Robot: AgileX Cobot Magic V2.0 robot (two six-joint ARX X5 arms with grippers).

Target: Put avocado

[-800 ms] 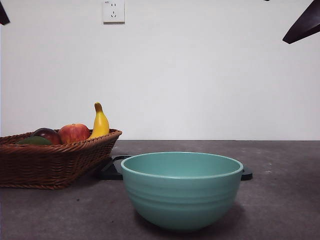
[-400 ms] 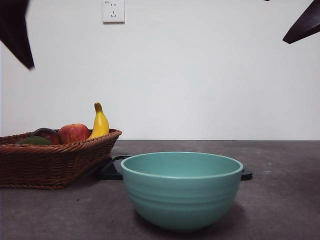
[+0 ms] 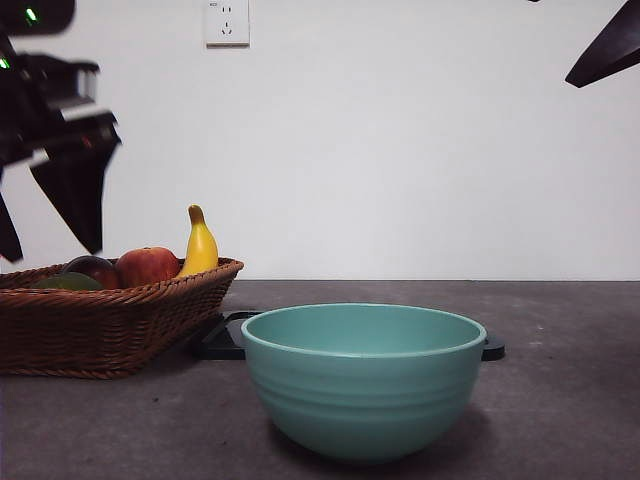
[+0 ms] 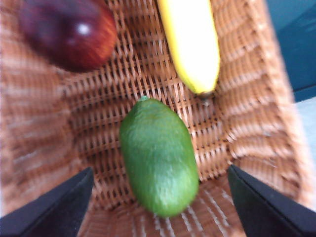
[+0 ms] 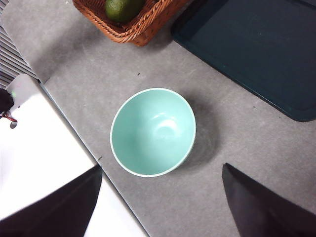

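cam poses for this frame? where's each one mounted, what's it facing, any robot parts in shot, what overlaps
Front: table height, level across the teal bowl and wicker basket; left claw dark above the basket.
Left wrist: looks down into the basket at the avocado, banana and a red fruit; own jaws wide apart.
Right wrist: high, looking down on the bowl; right claw open.
Shared: right wrist and front both show bowl and basket.

- The rounded oval avocado (image 4: 159, 157) is dull green, lying on the brown woven wicker basket (image 4: 98, 113).
- Beside it in the basket, a smooth yellow banana (image 4: 191, 42) and a round dark red-purple fruit (image 4: 67, 30).
- A red apple (image 3: 147, 266) shows orange-yellow flecks.
- The round ceramic bowl (image 3: 364, 378) is pale teal.
- The flat tray (image 5: 256, 49) is dark teal-black.
- The counter (image 3: 560, 400) is mottled grey.
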